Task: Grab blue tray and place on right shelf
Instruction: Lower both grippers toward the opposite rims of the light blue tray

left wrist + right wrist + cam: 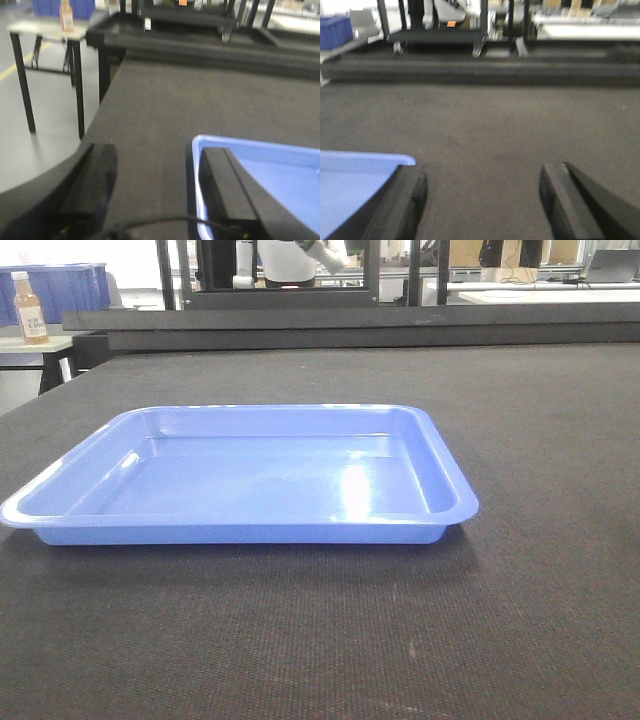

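The blue tray [240,480] lies flat and empty on the dark table [520,620]. Neither gripper shows in the front view. In the left wrist view my left gripper [157,152] is open and straddles the tray's [280,165] left rim. Its right finger [225,185] is over the tray's inside and its left finger [95,180] is over the bare table. In the right wrist view my right gripper [482,172] is open, with its left finger [402,200] at the tray's [350,175] right edge and the other finger over the table. The right shelf is out of view.
Far left of the dark table stands a small side table [45,30] with a brown bottle [28,308] and darker blue bins [70,285]. A black raised ledge [350,325] runs along the table's far edge. A black wheeled rack [440,30] stands behind it.
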Controlling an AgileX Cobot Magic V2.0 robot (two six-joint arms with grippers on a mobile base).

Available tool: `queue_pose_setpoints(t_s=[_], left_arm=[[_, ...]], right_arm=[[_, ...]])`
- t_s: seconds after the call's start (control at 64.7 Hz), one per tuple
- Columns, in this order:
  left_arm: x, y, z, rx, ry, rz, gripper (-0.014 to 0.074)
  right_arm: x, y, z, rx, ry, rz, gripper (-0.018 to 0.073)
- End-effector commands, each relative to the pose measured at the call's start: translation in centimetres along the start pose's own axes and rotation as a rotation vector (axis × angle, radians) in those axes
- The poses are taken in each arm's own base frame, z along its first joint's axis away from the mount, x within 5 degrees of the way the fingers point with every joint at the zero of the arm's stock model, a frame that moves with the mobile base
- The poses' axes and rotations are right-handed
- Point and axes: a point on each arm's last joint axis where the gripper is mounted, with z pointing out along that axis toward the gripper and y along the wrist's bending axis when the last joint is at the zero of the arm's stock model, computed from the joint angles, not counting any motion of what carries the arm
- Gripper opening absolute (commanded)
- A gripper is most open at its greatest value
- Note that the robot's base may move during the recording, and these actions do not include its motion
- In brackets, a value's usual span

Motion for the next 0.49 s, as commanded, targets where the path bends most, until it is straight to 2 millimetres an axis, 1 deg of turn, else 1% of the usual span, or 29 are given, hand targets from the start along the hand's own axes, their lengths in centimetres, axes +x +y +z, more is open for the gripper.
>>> queue_pose_setpoints(t_s=[0.0,0.108,0.154,0.17,0.185,0.201,0.216,0.232,0.247,0.263,0.293,0.355,0.417,0.433,0.448,0.479], left_arm=[[-2.3,-0.6,1.1,0.042,-0.024,-0.003,0.0365],[-3.3,-1.9,3.1,0.167,0.094,0.099,0.0365],[-3.9,-2.5,4.2,0.215,0.137,0.099,0.0365],[-4.1,-2.8,4.7,0.228,0.154,0.097,0.0365],[-4.3,-3.0,5.5,0.242,0.177,0.098,0.0365],[-4.5,-3.2,6.0,0.251,0.194,0.101,0.0365],[-4.5,-3.4,6.4,0.256,0.206,0.102,0.0365],[-4.7,-3.6,7.0,0.263,0.224,0.104,0.0365],[-4.7,-3.7,7.4,0.266,0.239,0.105,0.0365],[-4.8,-3.8,8.0,0.273,0.261,0.108,0.0365],[-5.1,-4.2,9.3,0.283,0.316,0.113,0.0365],[-5.2,-4.7,11.4,0.294,0.398,0.119,0.0365],[-5.2,-5.1,13.5,0.299,0.477,0.125,0.0365],[-5.2,-5.1,13.9,0.299,0.493,0.127,0.0365],[-5.2,-5.2,14.6,0.3,0.518,0.13,0.0365],[-5.1,-5.3,15.7,0.298,0.557,0.138,0.0365]], right_arm=[[-2.5,0.6,1.5,-0.045,-0.059,0.0,0.0621],[-4.1,2.0,3.6,-0.142,0.001,0.021,0.0622],[-4.6,2.9,4.7,-0.19,0.045,0.015,0.0622],[-4.9,3.3,4.9,-0.213,0.058,0.012,0.0622],[-5.3,4.0,5.9,-0.24,0.093,0.006,0.0622],[-5.2,4.5,6.5,-0.26,0.128,0.0,0.0622],[-5.6,4.9,6.7,-0.274,0.138,-0.003,0.0622],[-5.4,5.4,7.3,-0.292,0.178,-0.011,0.0622],[-5.8,5.8,7.7,-0.305,0.193,-0.015,0.0622],[-5.5,6.3,8.4,-0.321,0.239,-0.025,0.0622],[-5.6,7.5,9.6,-0.349,0.316,-0.045,0.0622],[-5.3,9.1,11.5,-0.379,0.425,-0.072,0.0622],[-4.6,10.5,13.8,-0.378,0.54,-0.083,0.0622],[-4.8,10.7,14.3,-0.374,0.555,-0.077,0.0622],[-4.3,11.0,14.9,-0.364,0.598,-0.068,0.0622],[-4.3,11.4,15.9,-0.351,0.637,-0.053,0.0622]])
